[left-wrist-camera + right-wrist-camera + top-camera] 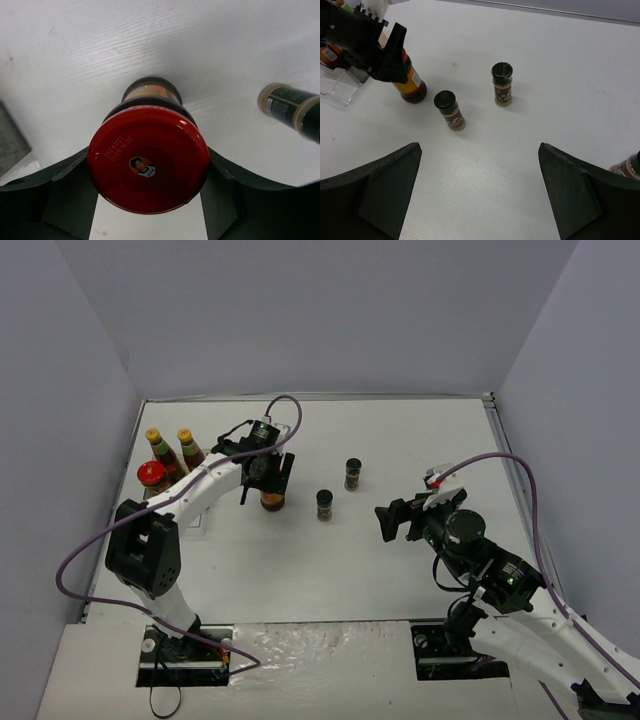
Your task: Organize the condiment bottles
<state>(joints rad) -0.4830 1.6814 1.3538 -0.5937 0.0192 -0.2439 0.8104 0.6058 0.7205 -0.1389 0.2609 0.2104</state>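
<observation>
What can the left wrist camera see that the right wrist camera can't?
Left wrist only: the top of the jar's red lid, with a printed date and a tiny face. Right wrist only: the right gripper, open and empty, and two spice jars, a nearer one and a farther one. Both: the red-lidded jar between the left gripper's fingers, and one spice jar.

We tally two yellow-capped sauce bottles [160, 452] [190, 450] at upper left, two red-lidded jars [152, 476] [272, 501], two black-capped spice jars [353, 474] [325, 505] mid-frame, and one clear rack [335, 87]. We log one more jar [626, 169], cut off at the lower right edge of the right wrist view.
</observation>
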